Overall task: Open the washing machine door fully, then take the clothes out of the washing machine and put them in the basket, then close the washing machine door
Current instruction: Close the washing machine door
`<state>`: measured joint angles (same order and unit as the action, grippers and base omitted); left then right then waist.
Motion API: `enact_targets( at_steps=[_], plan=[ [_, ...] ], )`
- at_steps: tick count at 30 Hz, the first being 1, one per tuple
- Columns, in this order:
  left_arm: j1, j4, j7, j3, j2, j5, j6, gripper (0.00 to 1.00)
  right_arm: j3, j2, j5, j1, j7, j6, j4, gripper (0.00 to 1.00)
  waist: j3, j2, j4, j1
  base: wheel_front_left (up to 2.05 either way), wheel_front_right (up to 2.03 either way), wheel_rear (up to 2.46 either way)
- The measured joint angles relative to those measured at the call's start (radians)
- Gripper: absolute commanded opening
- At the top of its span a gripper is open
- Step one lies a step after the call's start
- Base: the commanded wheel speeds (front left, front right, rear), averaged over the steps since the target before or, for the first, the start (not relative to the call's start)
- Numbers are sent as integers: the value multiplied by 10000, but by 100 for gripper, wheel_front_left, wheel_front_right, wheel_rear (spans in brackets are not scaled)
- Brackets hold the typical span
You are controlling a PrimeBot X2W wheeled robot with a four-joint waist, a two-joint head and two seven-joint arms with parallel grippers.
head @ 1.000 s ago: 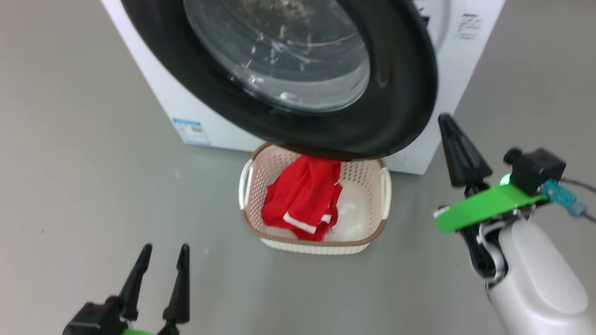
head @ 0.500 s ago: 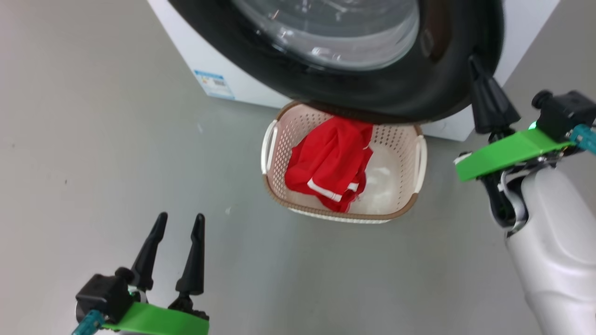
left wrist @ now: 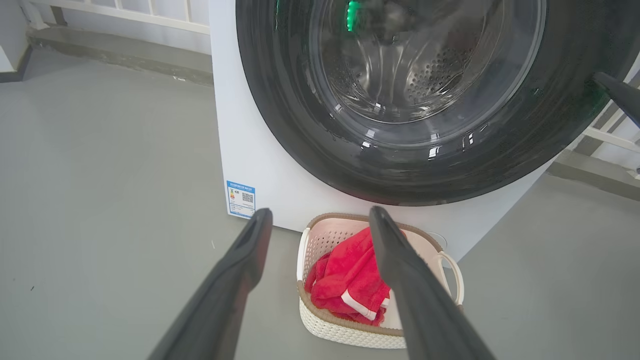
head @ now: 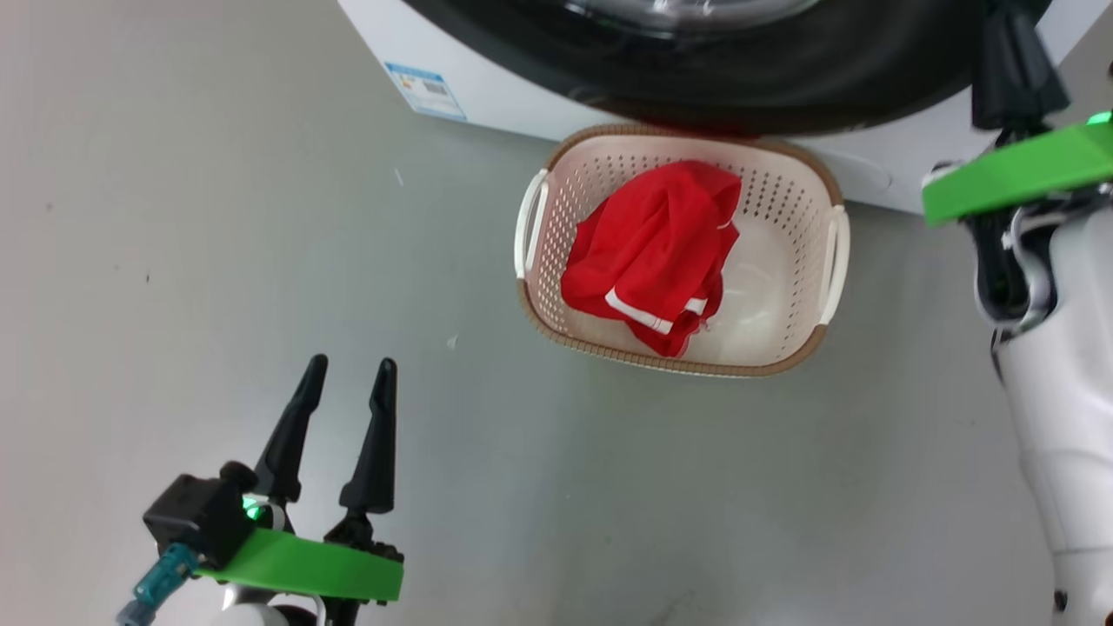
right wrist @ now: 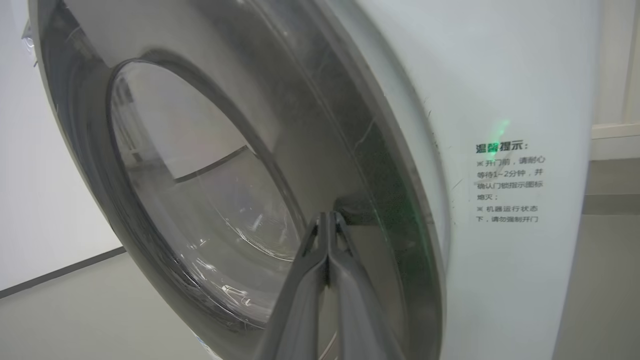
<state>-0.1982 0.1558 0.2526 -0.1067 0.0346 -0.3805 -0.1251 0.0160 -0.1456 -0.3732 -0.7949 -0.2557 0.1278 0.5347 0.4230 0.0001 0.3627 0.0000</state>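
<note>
Head view shows the left gripper point(head: 352, 362) high over the grey floor point(head: 174, 217), its two fingers spread wide with nothing between them. The basket point(head: 669, 365) stands on the floor ahead of this gripper and to its right, well apart from it. The red clothes point(head: 652, 252) lie inside it in one heap with white trim, more on the side of the basket that is nearer to this gripper. Just beyond the basket is the white washer point(head: 522, 104), and in this view the black rim of the door point(head: 783, 78) covers the far edge of the basket. A blue label point(head: 426, 89) is on the washer front, straight ahead of the left gripper. In the left wrist view the basket shows low between the open fingers, partly behind the right one, and the steel drum point(left wrist: 435, 75) is seen through the door glass above them. The right gripper point(right wrist: 327, 216) is pressed together and holds nothing. In the right wrist view its tips are at the dark rim of the door, by a small recess near the white front; I cannot tell if they touch it. The door lies close against the washer, but I cannot tell if it is latched. A printed notice point(right wrist: 507, 182) is to the right of the tips.
</note>
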Motion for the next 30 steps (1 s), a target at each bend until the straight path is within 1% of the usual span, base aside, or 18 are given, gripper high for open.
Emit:
enact_targets(
  at_steps=[9,13,17,23,26,27,29,30],
  plan=[
    [-210,-4,0,-128,-10,-188,0,100,309,-40,349,-997,0,0,297,0,486,0,152,0,0,0,0],
    [-357,-19,0,-190,-21,-207,0,100,389,42,639,-1171,-10,56,316,0,644,0,183,1,0,0,0],
    [-364,-21,0,-224,-23,-236,0,100,453,105,669,-1375,-10,84,387,0,749,0,197,0,0,0,0],
    [-378,21,0,-224,-25,-199,0,100,35,17,667,-1425,-10,67,399,0,618,-1,110,0,0,0,0],
    [-377,127,0,-219,-25,-54,0,100,-286,-81,656,-1214,-10,63,322,0,429,0,58,0,0,0,0],
    [-376,157,0,-211,-25,-10,0,100,-355,-92,644,-1050,-10,63,265,12,357,0,38,0,0,0,0],
    [-372,221,0,-157,-25,123,0,100,-472,-81,585,-614,-10,40,130,49,197,0,-14,0,0,0,0],
    [-368,253,0,-123,-27,180,0,100,-489,-71,577,-366,-10,40,69,93,112,0,-44,0,0,0,0]
  ],
)
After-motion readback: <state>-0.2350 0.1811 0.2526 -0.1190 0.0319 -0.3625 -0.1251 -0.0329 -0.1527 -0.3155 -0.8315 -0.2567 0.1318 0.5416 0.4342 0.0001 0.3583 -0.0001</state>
